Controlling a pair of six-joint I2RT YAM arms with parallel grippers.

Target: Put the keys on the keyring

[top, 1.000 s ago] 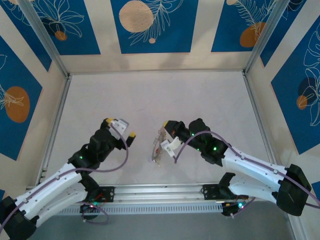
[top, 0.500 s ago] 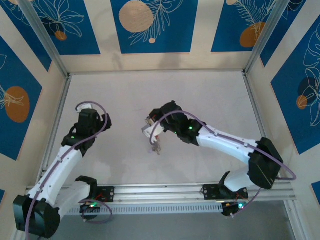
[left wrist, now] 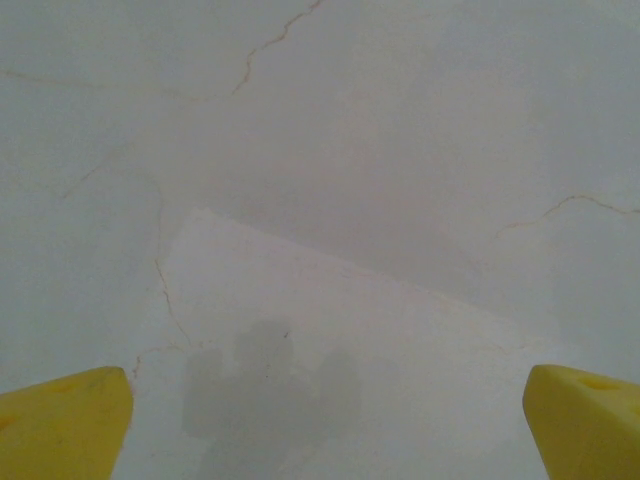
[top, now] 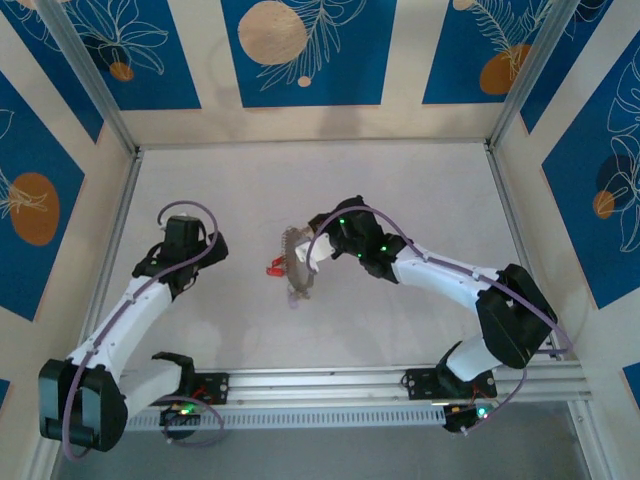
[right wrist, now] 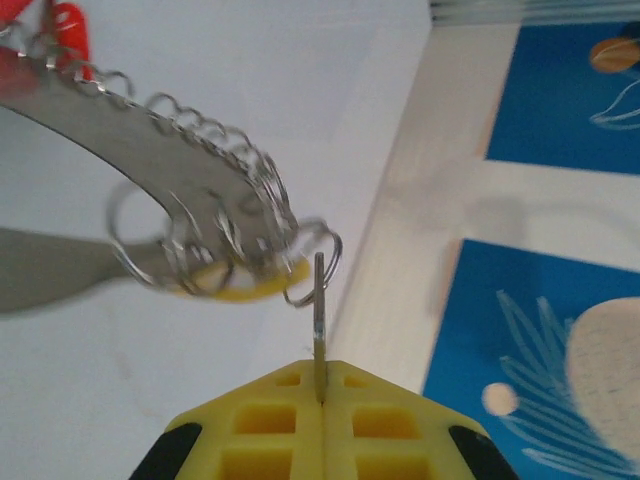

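Observation:
The keyring (top: pixel 291 247) is a grey metal hoop held above the table's middle, and a red key (top: pixel 274 268) sticks out on its left. My right gripper (top: pixel 305 262) holds it. In the right wrist view its yellow fingers (right wrist: pixel 250 430) are shut on a thin metal strip (right wrist: pixel 319 300) at the hoop's end. The hoop (right wrist: pixel 150 140) carries several small wire rings, a yellow key head (right wrist: pixel 240 291) and a red key head (right wrist: pixel 70 25). My left gripper (top: pixel 183 252) points down at the table on the left. It stands open (left wrist: pixel 320 430) over bare table with nothing between its yellow fingertips (left wrist: pixel 60 425).
The table (top: pixel 400 180) is pale, with fine cracks in its surface, and is fenced by aluminium rails (top: pixel 513 220). Blue-patterned walls (top: pixel 300 50) stand behind it. A rail (top: pixel 320 382) runs along the near edge between the arm bases.
The left arm has swung away from the centre to the left side. The right arm has carried the keyring farther from the near edge and turned it, so the red key now shows.

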